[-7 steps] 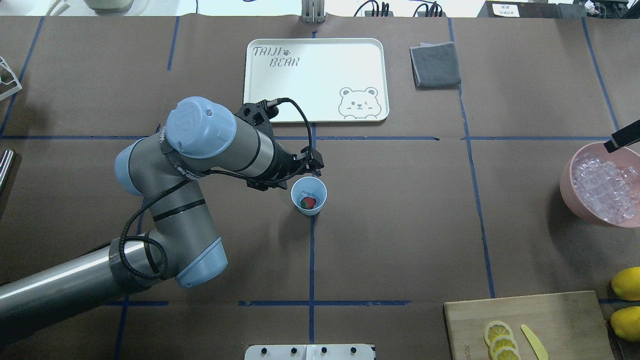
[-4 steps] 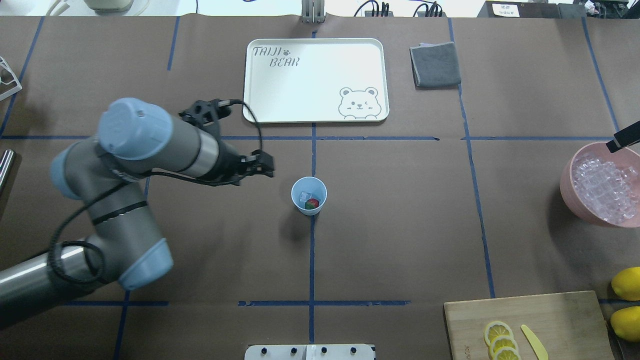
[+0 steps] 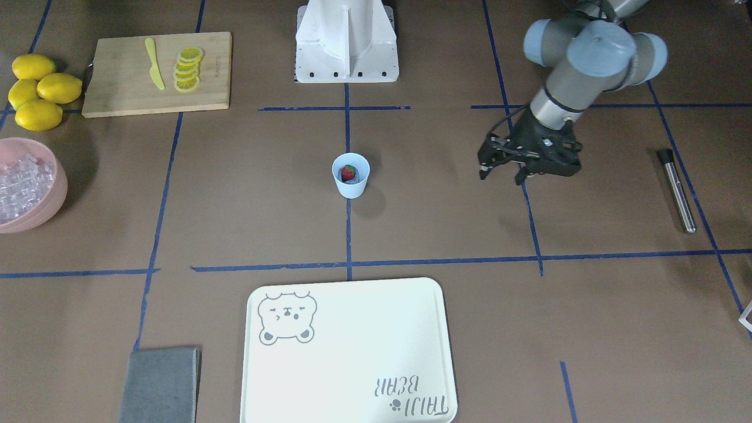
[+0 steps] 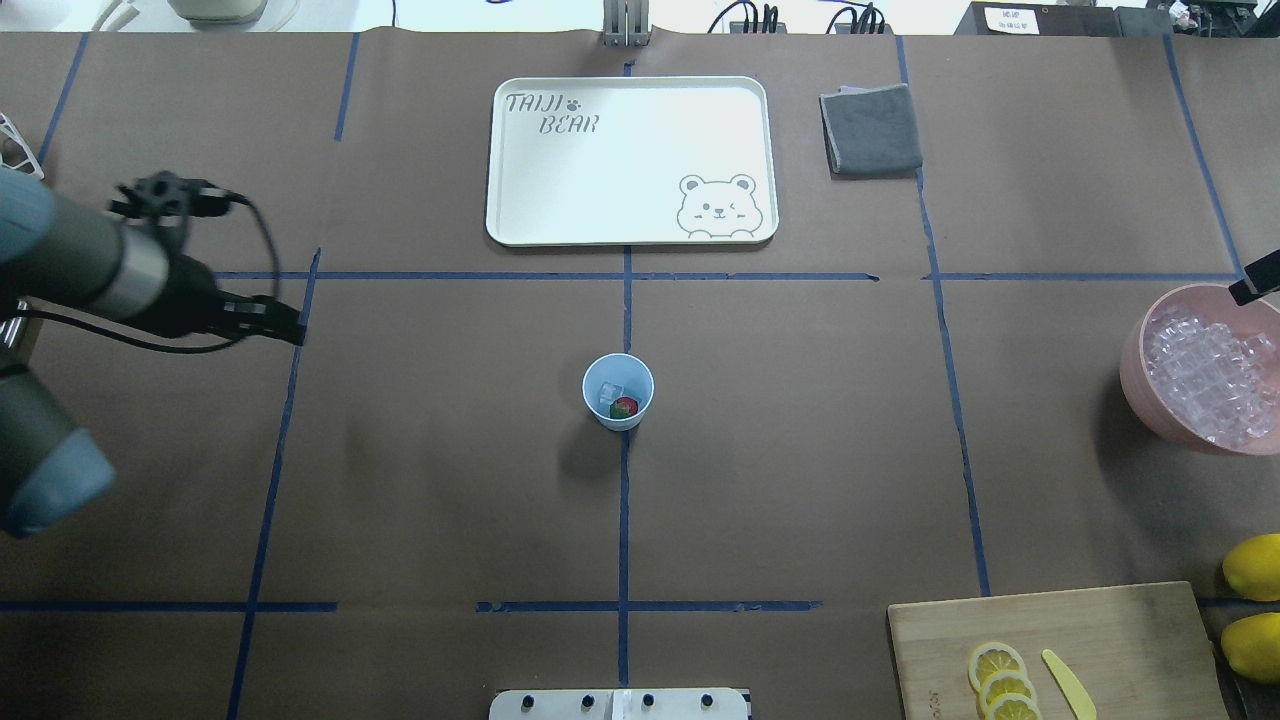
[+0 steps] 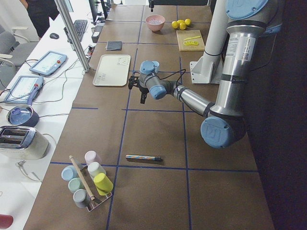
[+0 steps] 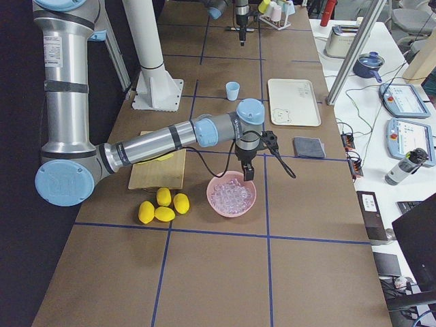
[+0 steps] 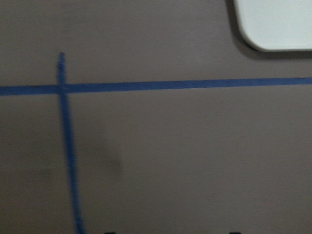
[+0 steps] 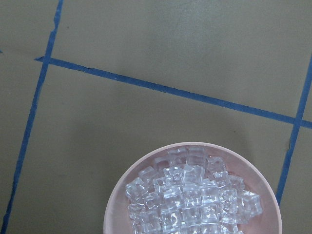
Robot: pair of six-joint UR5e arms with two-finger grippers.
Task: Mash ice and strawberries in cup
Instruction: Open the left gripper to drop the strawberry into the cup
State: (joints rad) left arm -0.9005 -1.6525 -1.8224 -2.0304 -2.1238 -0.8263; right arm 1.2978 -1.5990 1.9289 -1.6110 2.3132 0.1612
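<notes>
So the left gripper (image 3: 502, 175) has just swung off the cup (image 4: 618, 392) and now hangs out at the left edge of the overhead view, fingers spread, holding nothing, so I'd guess loading's done and mashing hasn't started. Cup sits alone dead center, upright, red strawberry (image 4: 624, 407) beside a clear ice cube (image 4: 609, 393) in the bottom, both looking whole. The right gripper (image 4: 1258, 288) hovers by the pink bowl (image 4: 1132, 360) at the right edge; it's open.
</notes>
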